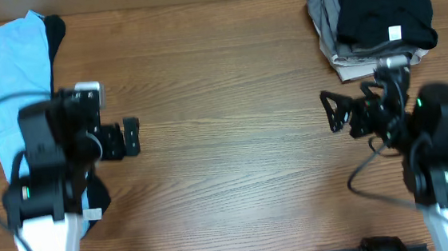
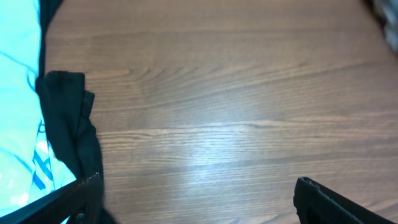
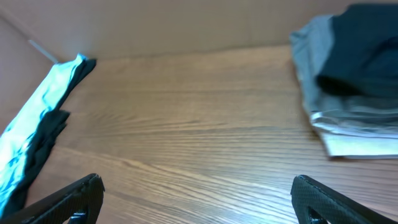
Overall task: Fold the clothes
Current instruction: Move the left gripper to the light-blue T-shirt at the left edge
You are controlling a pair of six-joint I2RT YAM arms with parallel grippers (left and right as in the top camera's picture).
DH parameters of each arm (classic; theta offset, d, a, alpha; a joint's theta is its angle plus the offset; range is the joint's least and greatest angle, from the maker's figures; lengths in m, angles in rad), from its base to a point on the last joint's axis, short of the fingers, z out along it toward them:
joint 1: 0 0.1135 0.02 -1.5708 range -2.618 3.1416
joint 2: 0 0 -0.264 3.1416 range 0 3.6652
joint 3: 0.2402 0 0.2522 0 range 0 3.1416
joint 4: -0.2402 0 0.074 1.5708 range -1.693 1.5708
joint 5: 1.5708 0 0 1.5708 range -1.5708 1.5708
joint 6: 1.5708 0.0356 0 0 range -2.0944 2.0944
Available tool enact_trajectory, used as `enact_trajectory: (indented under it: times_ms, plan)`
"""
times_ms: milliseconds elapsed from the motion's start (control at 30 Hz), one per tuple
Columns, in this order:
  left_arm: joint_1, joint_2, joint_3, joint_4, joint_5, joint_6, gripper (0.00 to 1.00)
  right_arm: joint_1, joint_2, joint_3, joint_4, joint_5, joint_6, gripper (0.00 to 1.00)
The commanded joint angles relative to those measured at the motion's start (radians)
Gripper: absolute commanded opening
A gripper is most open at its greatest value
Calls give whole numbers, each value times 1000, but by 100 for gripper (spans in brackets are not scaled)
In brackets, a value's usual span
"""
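**Left gripper (image 1: 133,137) and right gripper (image 1: 332,112) both spread, holding nothing**

Each gripper hangs over the bare wooden surface (image 1: 220,70) with its fingers apart. At the left edge, behind the left arm, lies a light blue garment (image 1: 12,74) with a black cloth (image 1: 55,30) alongside it. In the far right corner sits a folded stack (image 1: 338,48), with a black shirt (image 1: 381,9) on top.

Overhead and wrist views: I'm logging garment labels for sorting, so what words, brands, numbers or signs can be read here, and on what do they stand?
White tag on the black garment: too small to read.
Blue print on the light blue garment: blurred and partly out of frame, not readable.
No other text, number or sign shows in any view.
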Motion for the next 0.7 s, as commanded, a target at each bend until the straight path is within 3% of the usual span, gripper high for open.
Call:
enact_trajectory:
  times_ms: [0,333,667]
  plan:
    - [5,129,78,-34,10,82,100,5,103,41,20,-136,6,100]
    - [87,334,79,-102,-149,-11,100,5,304,41,53,-239,6,99]
    - [284,413,79,-102,-149,-39,86,5,335,41,57,-238,2,87]
